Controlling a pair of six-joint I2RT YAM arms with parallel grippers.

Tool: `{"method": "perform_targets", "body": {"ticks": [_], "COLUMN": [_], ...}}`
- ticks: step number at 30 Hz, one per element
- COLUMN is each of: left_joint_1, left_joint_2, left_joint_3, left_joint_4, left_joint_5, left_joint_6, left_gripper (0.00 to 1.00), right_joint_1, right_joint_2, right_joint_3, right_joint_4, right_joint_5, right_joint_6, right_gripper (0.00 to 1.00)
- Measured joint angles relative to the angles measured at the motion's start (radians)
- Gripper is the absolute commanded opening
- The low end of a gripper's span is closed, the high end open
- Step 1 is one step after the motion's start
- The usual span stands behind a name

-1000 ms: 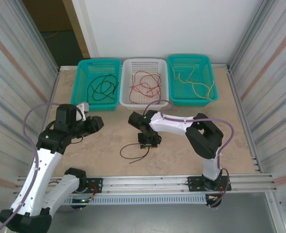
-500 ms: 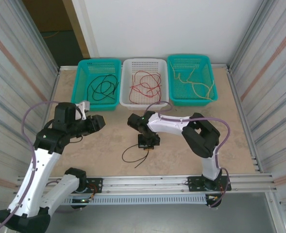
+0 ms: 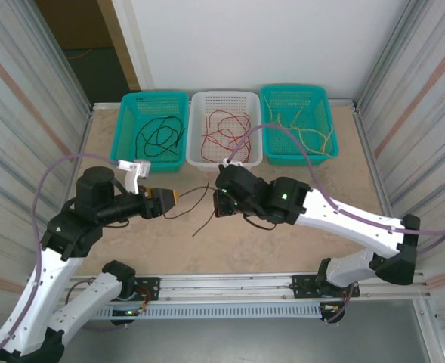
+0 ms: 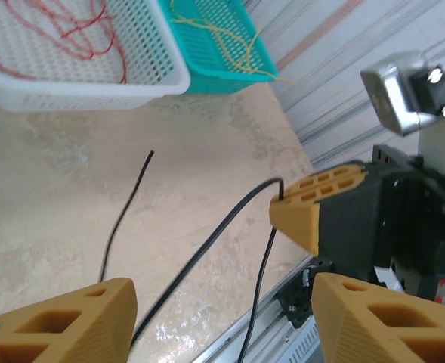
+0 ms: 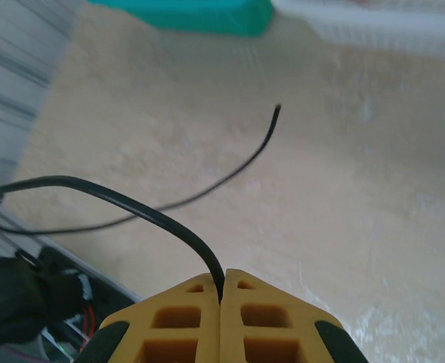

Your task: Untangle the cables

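Note:
One black cable point(image 3: 205, 224) hangs above the table's middle, with my right gripper point(image 3: 219, 206) shut on it. In the right wrist view the cable point(image 5: 131, 200) arcs out of the pressed fingertips of that gripper point(image 5: 222, 291). My left gripper point(image 3: 173, 198) faces it from the left, open. In the left wrist view that gripper point(image 4: 222, 302) has the cable point(image 4: 199, 246) passing through its wide gap, ungripped, and the right gripper's fingers point(image 4: 316, 204) are just ahead. More black cables point(image 3: 160, 138), red cables point(image 3: 226, 130) and yellow cables point(image 3: 301, 125) lie in the baskets.
Three baskets stand in a row at the back: a teal one point(image 3: 128, 121) on the left, a white one point(image 3: 196, 155) in the middle and a teal one point(image 3: 329, 144) on the right. Corrugated walls close both sides. A metal rail point(image 3: 230, 286) runs along the near edge.
The right gripper shut on the black cable and carried it up and left off the table. The left gripper moved in toward the centre and opened.

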Motion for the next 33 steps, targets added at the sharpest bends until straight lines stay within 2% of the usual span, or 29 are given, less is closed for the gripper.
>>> {"method": "perform_targets", "body": {"ticks": [11,18,26,30,33], "left_joint_1": [0.000,0.000,0.000,0.000,0.000], "left_joint_2": [-0.050,-0.008,0.037,0.048,0.053], "left_joint_3": [0.019,0.014,0.014,0.020,0.025], "left_joint_4": [0.039,0.117,0.176,0.173,0.173], "left_joint_5": [0.039,0.093,0.146,0.153,0.153], "left_joint_6": [0.042,0.036,0.048,0.076,0.098], "left_gripper": [0.73,0.73,0.76,0.73,0.64], "right_joint_1": [-0.032,-0.057,-0.085,-0.086,-0.086], "right_joint_2": [-0.134,-0.203,-0.205,-0.193,-0.185], "right_joint_3": [-0.021,-0.070,-0.076,-0.076,-0.076], "right_joint_4": [0.154,0.211,0.257,0.274,0.283], "right_joint_5": [0.032,0.023,-0.026,-0.037,-0.043], "right_joint_6": [-0.051,-0.052,-0.060,-0.077,-0.078], "right_gripper": [0.00,0.00,0.00,0.00,0.00]}}
